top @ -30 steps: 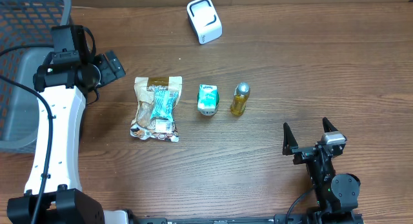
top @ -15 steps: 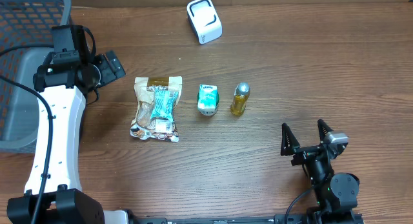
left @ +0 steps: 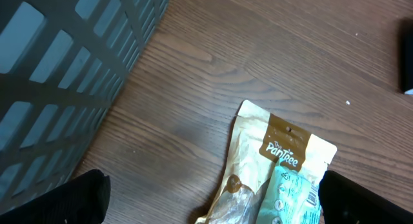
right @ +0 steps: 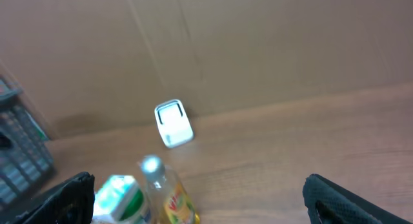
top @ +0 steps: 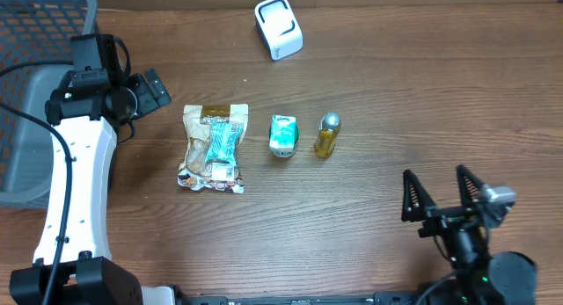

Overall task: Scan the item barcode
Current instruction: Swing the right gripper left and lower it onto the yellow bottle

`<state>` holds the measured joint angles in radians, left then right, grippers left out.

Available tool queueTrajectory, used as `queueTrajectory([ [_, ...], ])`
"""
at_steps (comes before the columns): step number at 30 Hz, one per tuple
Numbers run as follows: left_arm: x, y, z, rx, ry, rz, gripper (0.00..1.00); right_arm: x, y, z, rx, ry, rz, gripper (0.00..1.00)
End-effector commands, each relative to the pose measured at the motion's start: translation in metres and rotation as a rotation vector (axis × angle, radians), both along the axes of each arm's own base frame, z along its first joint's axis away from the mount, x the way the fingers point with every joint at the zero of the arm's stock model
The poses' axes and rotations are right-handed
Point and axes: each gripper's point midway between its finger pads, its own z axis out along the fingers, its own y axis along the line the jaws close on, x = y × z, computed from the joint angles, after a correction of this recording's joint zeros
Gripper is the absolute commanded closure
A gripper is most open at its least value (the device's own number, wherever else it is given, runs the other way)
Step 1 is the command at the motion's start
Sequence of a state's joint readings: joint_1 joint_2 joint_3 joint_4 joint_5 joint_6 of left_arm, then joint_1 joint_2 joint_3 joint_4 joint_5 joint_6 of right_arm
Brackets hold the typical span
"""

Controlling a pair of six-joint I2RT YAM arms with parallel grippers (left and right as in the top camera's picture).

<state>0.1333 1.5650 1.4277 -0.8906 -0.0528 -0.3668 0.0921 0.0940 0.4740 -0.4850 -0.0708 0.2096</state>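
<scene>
Overhead, three candidate items are seen in a row near the middle of the table [top: 396,94]: a snack pouch [top: 214,148] lying flat, a green carton [top: 282,134] just to its right, and a yellow bottle [top: 327,134] beside that, none of them touching. A white scanner [top: 279,27] is set well apart from them at the far edge, and a grey basket [top: 35,94] is placed at the left edge. The left end effector [top: 149,89] is held between the basket and the pouch, and the right end effector [top: 437,199] is held near the front edge, well clear of the row; its fingers are spread wide and nothing is held. In the left wrist view, the left end effector [left: 216,195] is shown with its fingers far apart at the bottom corners, nothing is gripped, and the top of the snack pouch [left: 277,166] is framed between them on the table below, with the basket [left: 64,69] to one side. In the right wrist view, the right end effector [right: 200,192] is likewise seen wide and empty, with the bottle [right: 164,195] and carton [right: 119,198] blurred in front and the scanner [right: 173,123] beyond them. The task is judged to be at its very start: no item is yet picked up, and grasping, carrying to the scanner and presenting the barcode are all left.
</scene>
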Motion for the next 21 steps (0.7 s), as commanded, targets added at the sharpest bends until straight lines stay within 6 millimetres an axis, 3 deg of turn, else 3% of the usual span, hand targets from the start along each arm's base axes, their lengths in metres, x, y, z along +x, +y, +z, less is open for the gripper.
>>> queueTrajectory([
  [1, 0.002, 0.005, 0.002, 0.008, -0.007, 0.010, 0.00, -0.002, -0.002, 0.035, 0.006, 0.011, -0.012, 0.00],
  [7, 0.002, 0.005, 0.002, 0.008, -0.007, 0.010, 0.00, 0.004, -0.002, 0.059, -0.013, 0.211, -0.012, 0.00],
  [14, 0.002, 0.005, 0.002, 0.008, -0.007, 0.010, 0.00, 0.014, 0.002, 0.062, -0.040, 0.548, 0.003, 0.00],
  [21, 0.002, 0.005, 0.002, 0.008, -0.007, 0.010, 0.01, 0.036, 0.042, 0.046, 0.035, 0.699, 0.214, 0.00],
])
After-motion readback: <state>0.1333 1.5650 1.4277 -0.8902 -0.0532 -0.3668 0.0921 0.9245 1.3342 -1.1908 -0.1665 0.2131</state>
